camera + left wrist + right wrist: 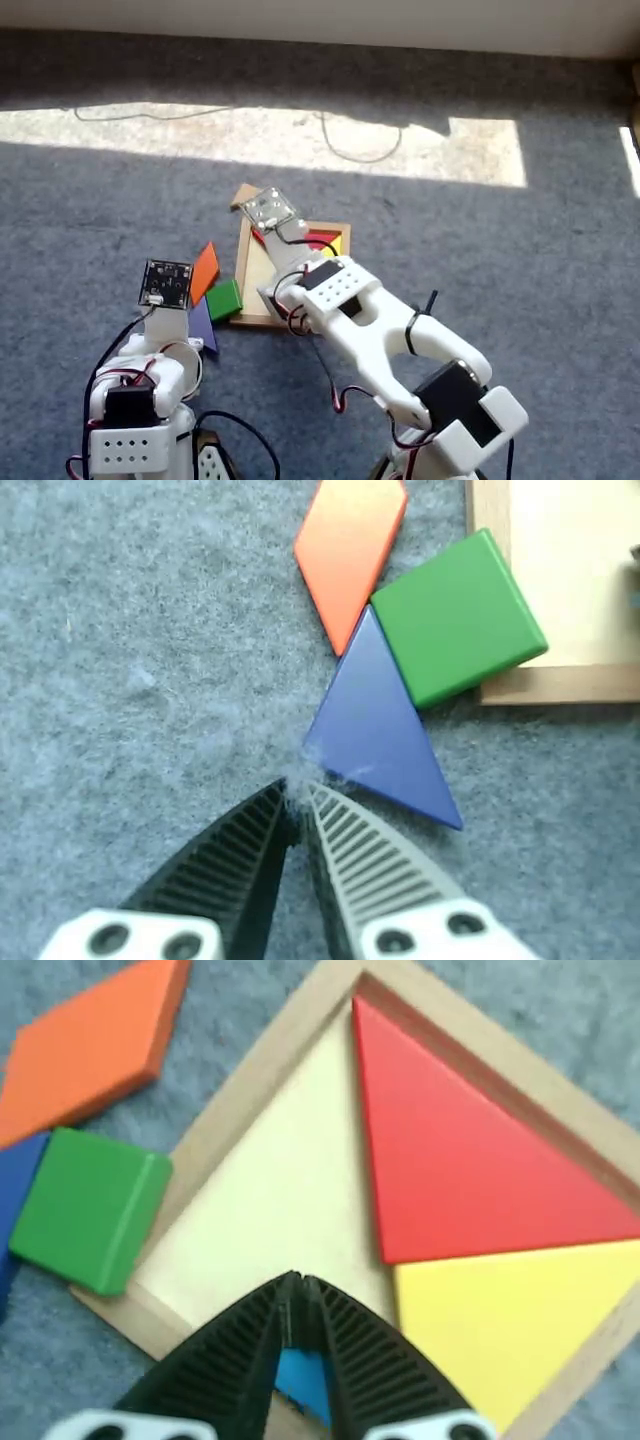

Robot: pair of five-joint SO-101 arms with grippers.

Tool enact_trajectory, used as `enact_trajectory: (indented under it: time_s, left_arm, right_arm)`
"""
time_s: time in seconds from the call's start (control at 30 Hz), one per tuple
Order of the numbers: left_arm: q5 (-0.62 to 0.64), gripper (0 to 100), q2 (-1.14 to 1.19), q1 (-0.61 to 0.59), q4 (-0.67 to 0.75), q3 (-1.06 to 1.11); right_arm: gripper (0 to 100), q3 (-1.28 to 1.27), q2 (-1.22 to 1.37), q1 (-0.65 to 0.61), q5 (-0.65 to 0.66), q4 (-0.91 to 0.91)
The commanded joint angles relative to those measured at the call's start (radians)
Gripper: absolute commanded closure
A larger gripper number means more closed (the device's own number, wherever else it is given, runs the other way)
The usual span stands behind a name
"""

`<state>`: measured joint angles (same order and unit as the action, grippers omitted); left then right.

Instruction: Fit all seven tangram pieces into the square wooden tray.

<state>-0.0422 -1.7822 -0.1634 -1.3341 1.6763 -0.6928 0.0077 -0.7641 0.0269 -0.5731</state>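
The square wooden tray (243,262) lies on the carpet with a red triangle (460,1160) and a yellow triangle (500,1320) fitted inside. My right gripper (298,1285) is shut, its tips over the tray's bare floor (270,1200). A light blue piece (305,1385) shows under its fingers. Outside the tray's edge lie an orange parallelogram (350,550), a green square (458,615) touching the tray rim (530,685), and a dark blue triangle (385,730). My left gripper (297,798) is shut just off the blue triangle's near corner.
Grey-blue carpet surrounds everything. A tan wooden corner (243,194) sticks out beyond the tray's far side. Thin cables (350,150) lie in the sunlit strip at the back. Open carpet lies left of the loose pieces and right of the tray.
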Motion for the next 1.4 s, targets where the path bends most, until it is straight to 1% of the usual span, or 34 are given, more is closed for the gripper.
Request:
enact_trajectory:
  time_s: [0.0, 0.07, 0.13, 0.4, 0.53, 0.67, 0.83, 0.97, 1.07, 1.2, 1.3, 1.37]
  left_arm:
    - [-0.002, 99, -0.041, -0.007, -0.005, 0.019]
    - [-0.002, 99, -0.041, -0.007, -0.005, 0.019]
    - [-0.002, 99, -0.041, -0.007, -0.005, 0.019]
    - [-0.002, 99, -0.041, -0.007, -0.005, 0.019]
    - [-0.003, 99, -0.041, -0.007, -0.005, 0.019]
    - [-0.003, 99, -0.041, -0.007, -0.005, 0.019]
    - [-0.005, 99, -0.041, -0.007, -0.005, 0.019]
    - [-0.008, 99, -0.041, -0.008, -0.005, 0.013]
    - [-0.008, 99, -0.041, -0.015, -0.005, -0.022]
    - [-0.008, 99, -0.041, -0.097, 0.011, -0.054]
    - [-0.008, 99, -0.041, -0.165, 0.101, -0.056]
    - [-0.009, 99, -0.041, -0.18, 0.184, -0.068]
  right_arm:
    - [99.4, 0.054, -0.012, 0.013, 0.127, -0.09]
    - [99.4, 0.051, -0.012, 0.015, 0.19, -0.107]
    - [99.4, 0.05, -0.012, 0.018, 0.21, -0.134]
    - [99.4, 0.058, -0.013, 0.07, 0.212, -0.255]
    - [99.4, 0.059, -0.044, 0.067, 0.213, -0.295]
    - [99.4, 0.056, -0.208, 0.041, 0.213, -0.3]
    - [99.4, 0.042, -0.469, 0.05, 0.207, -0.305]
    - [99.4, -0.061, -0.648, 0.079, 0.207, -0.338]
    - [99.4, -0.147, -0.762, 0.145, 0.207, -0.34]
    - [99.3, -0.248, -0.865, 0.272, 0.206, -0.338]
    - [99.2, -0.305, -0.889, 0.371, 0.206, -0.337]
    - [99.2, -0.335, -0.889, 0.421, 0.206, -0.335]
